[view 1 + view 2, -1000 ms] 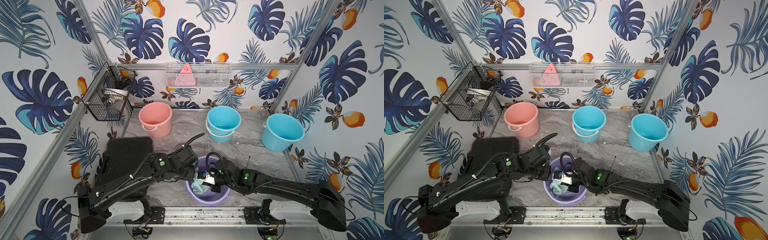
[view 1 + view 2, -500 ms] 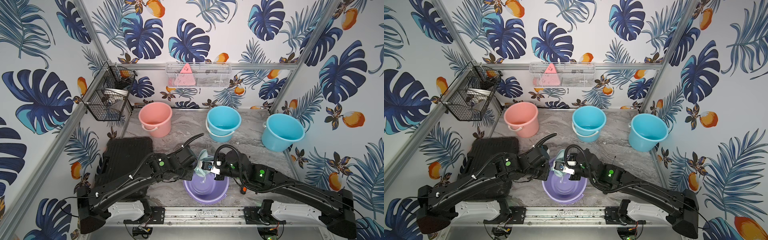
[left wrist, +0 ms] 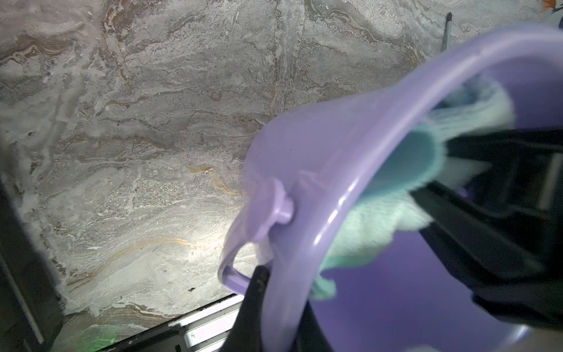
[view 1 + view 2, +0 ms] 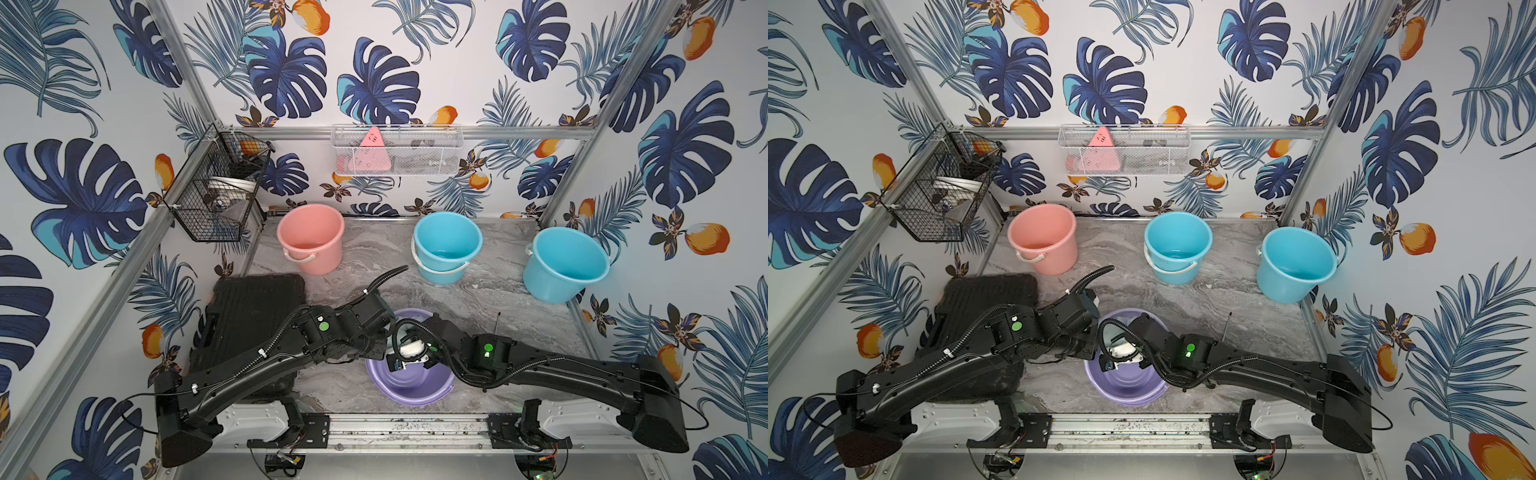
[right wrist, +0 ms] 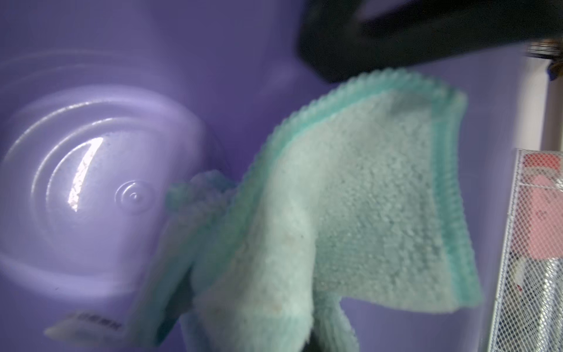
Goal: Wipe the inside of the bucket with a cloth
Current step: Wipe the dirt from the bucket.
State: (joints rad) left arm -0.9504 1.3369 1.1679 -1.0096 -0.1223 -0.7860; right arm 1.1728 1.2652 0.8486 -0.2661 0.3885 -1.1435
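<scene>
The right hand (image 4: 405, 353) is clamped shut on a bunched part of the cloth (image 5: 350, 213), which hangs inside the purple bucket (image 4: 415, 386) close to its wall, likely so the loose flap can drag across the plastic. The left hand (image 3: 278, 314) pinches the bucket's rim, I judge to steady it against that push. The bucket sits low and centre in both top views on the bench (image 4: 478, 299).

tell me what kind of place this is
Probably a robot test cell dressed as a bathroom or utility corner: aluminium frame, leaf wallpaper, marble-look tabletop, a row of plastic buckets, a wire wall basket.
</scene>
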